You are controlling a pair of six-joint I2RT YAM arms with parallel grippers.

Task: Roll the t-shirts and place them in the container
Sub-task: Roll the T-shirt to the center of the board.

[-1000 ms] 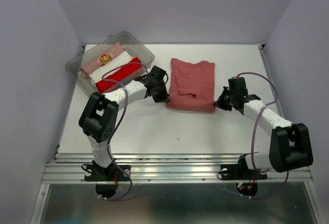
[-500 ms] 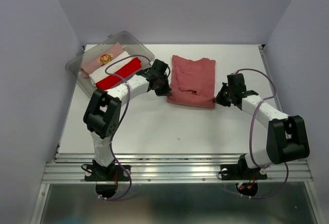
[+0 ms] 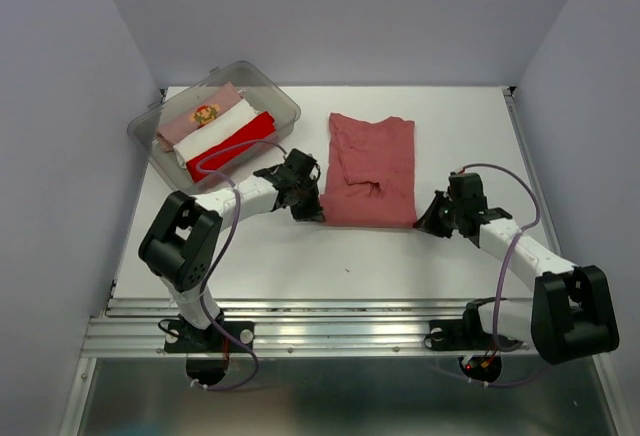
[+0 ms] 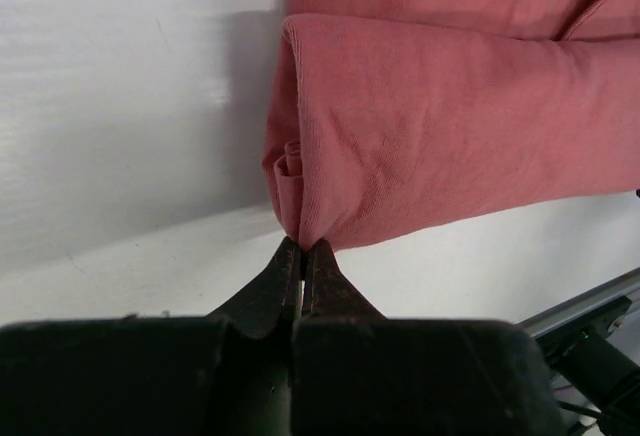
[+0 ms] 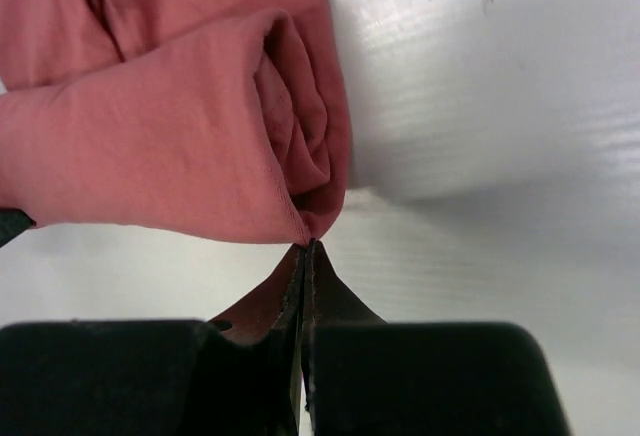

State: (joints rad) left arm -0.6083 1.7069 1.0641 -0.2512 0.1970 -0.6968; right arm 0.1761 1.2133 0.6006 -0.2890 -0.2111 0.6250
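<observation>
Brick-red cotton, thin and limp: from the top view the brick-red t-shirt (image 3: 372, 171) lies folded into a narrow strip on the table (image 3: 300, 256), just past its middle toward 12 o'clock. My left claw (image 3: 305, 206) sits at the strip's 7 o'clock corner and my right claw (image 3: 432, 221) at its 5 o'clock corner. At 10 o'clock a clear bin (image 3: 285, 106) holds three finished bundles: pale pink (image 3: 200, 116), white (image 3: 215, 128) and bright red (image 3: 232, 144).

From my left wrist, the left claw (image 4: 302, 256) is pressed together, with the bottom corner of the brick-red t-shirt (image 4: 450, 136) nipped at the very tips. The hem has curled over itself toward 12 o'clock, and layered edges show at the fold's end.

From my right wrist, the right claw (image 5: 306, 256) is likewise squeezed tight on the other corner of the brick-red t-shirt (image 5: 150, 156), where a loose first turn bulges up.

I judge this cloth light, floppy and not fragile. It will sag between my two grips and spring open if released, so the hold belongs at both ends of the hem, through all layers, with the strip kept taut.
</observation>
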